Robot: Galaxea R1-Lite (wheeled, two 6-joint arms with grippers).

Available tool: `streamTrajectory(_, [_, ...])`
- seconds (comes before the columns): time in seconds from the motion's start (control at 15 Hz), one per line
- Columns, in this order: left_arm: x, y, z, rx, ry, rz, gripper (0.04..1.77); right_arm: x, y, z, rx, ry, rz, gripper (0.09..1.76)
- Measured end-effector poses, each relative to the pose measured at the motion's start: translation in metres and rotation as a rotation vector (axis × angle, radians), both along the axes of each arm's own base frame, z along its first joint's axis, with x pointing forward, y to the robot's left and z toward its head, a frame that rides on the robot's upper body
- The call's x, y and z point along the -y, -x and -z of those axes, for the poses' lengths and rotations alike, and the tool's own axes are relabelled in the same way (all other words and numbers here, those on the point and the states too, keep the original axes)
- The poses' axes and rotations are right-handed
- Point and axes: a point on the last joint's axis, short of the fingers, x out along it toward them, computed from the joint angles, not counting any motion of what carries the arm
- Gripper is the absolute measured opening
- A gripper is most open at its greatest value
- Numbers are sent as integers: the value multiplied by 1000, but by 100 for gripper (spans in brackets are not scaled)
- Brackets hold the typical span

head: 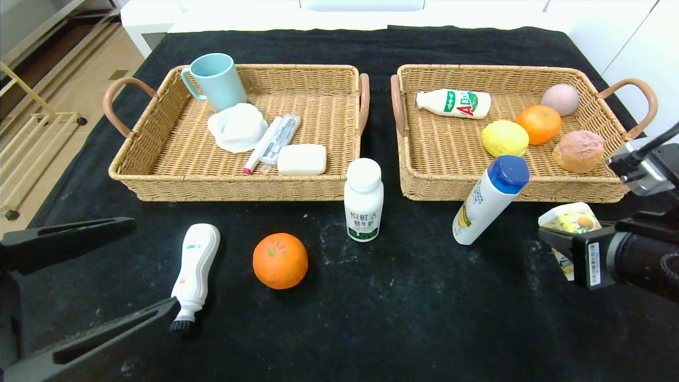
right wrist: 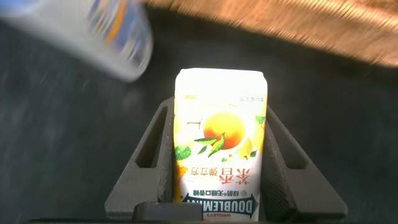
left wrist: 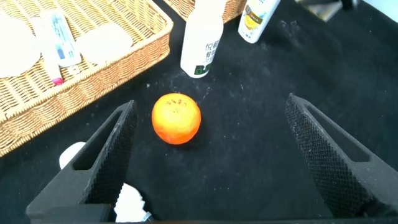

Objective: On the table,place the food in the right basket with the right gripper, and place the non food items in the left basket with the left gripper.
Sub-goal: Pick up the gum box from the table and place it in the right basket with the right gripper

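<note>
On the black table [head: 403,318], my right gripper [head: 557,239] is shut on the small yellow-white chewing gum pack, just in front of the right basket [head: 451,185]. The pack fills the space between the fingers in the right wrist view [right wrist: 219,149]. The blue-capped tube bottle [head: 490,199] stands in front of that basket. The lemon [head: 504,138] and an orange [head: 539,123] lie inside it. The milk bottle [head: 363,200] stands between the baskets. A second orange [head: 280,260] and the wavy brush bottle [head: 194,273] lie in front of the left basket [head: 159,183]. My left gripper [head: 154,263] is open and empty near the wavy bottle.
The left basket holds a light blue mug [head: 215,80], a white lidded dish [head: 237,127], a toothbrush case [head: 276,139] and a white soap bar [head: 301,159]. The right basket also holds an AD bottle [head: 453,103], a pinkish ball [head: 560,99] and a bun [head: 578,150].
</note>
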Motion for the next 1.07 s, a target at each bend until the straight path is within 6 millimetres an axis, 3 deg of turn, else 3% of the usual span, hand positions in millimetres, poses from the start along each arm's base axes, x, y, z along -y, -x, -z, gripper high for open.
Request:
streamTrajectory(0.67, [0, 0, 0, 1, 0, 0, 172, 2, -68, -55, 149, -56, 104, 82])
streamTrajectory(1.07, [-1, 3, -2, 12, 5, 0, 172, 4, -123, -70, 278, -107, 170, 82])
